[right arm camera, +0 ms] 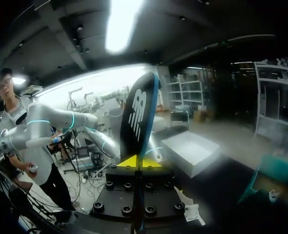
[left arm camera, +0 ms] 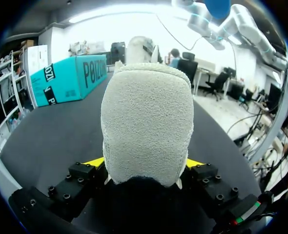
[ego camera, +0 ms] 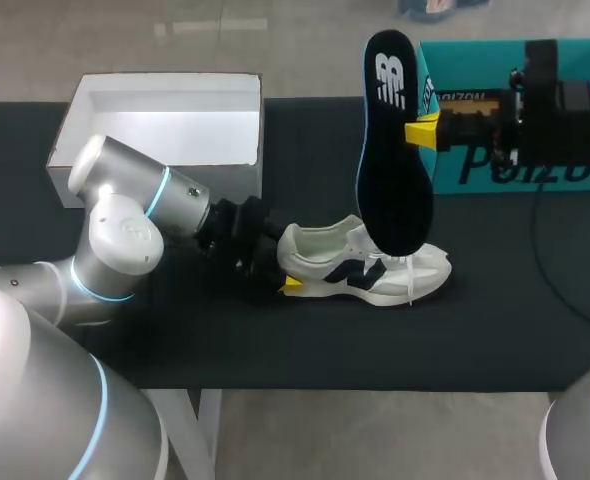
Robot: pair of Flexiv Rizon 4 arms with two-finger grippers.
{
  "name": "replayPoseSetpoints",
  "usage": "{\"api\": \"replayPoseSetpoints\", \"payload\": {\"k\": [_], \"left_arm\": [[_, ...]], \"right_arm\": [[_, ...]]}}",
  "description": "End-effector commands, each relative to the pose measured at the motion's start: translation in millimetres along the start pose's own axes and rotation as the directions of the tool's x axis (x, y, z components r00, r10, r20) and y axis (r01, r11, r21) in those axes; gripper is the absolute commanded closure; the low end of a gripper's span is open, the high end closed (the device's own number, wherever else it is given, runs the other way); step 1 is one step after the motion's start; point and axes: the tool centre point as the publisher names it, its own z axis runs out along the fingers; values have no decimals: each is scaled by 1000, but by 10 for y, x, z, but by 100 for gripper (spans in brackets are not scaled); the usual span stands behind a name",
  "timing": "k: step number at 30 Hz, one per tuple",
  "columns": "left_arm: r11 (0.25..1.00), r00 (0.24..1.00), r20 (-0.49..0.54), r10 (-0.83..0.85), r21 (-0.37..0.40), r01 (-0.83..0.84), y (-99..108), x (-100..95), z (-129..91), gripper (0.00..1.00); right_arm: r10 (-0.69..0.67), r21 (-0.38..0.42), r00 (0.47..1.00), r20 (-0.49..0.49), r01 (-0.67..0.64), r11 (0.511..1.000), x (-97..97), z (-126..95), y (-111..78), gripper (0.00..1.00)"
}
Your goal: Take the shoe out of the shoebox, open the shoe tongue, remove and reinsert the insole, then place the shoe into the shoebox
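- Head view: the silver left arm [ego camera: 125, 225] comes in from the near left and lies low over the black tabletop [ego camera: 495, 320], its wrist pointing at the shoe's heel.
- The left jaws are closed on the heel of the white mesh-and-suede sneaker with a navy side mark [ego camera: 360, 265]. One yellow fingertip [ego camera: 292, 285] shows at the heel's near side.
- In the left wrist view the pale fuzzy heel [left arm camera: 146, 122] fills the gap between the two yellow fingertips [left arm camera: 96, 162], which press it from either side.
- The sneaker stands on its sole at the middle of the tabletop, toe toward the right, outside the shoebox. A white lace hangs down near its front.
- A dark flat insole with a white logo and a blue edge [ego camera: 395, 150] is held upright above the sneaker's front. Its lower end overlaps the sneaker, and I cannot tell whether they touch.
- The right jaws grip the insole by its edge, with a yellow fingertip [ego camera: 422, 131] against it. The right arm [ego camera: 555, 100] comes in from the far right.
- In the right wrist view the insole [right arm camera: 139, 117] rises edge-on from between the yellow fingertips [right arm camera: 127, 162].
- An open white cardboard shoebox [ego camera: 165, 85] sits at the far left, only a little apart from the sneaker.
- A teal cardboard box with dark lettering [ego camera: 475, 60] stands at the far right, behind the right arm.
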Motion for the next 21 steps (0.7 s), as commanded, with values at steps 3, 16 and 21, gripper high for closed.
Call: {"api": "replayPoseSetpoints", "payload": {"k": [3, 16, 21], "left_arm": [[1000, 1000, 0, 1, 0, -1, 22, 5, 21, 100], [1000, 1000, 0, 1, 0, -1, 22, 5, 21, 100], [1000, 1000, 0, 1, 0, -1, 22, 5, 21, 100]], "right_arm": [[1, 31, 1000, -14, -1, 1000, 237, 134, 57, 100], [207, -47, 978, -26, -208, 977, 889, 389, -340, 100], [224, -19, 974, -30, -225, 974, 936, 346, -459, 100]]}}
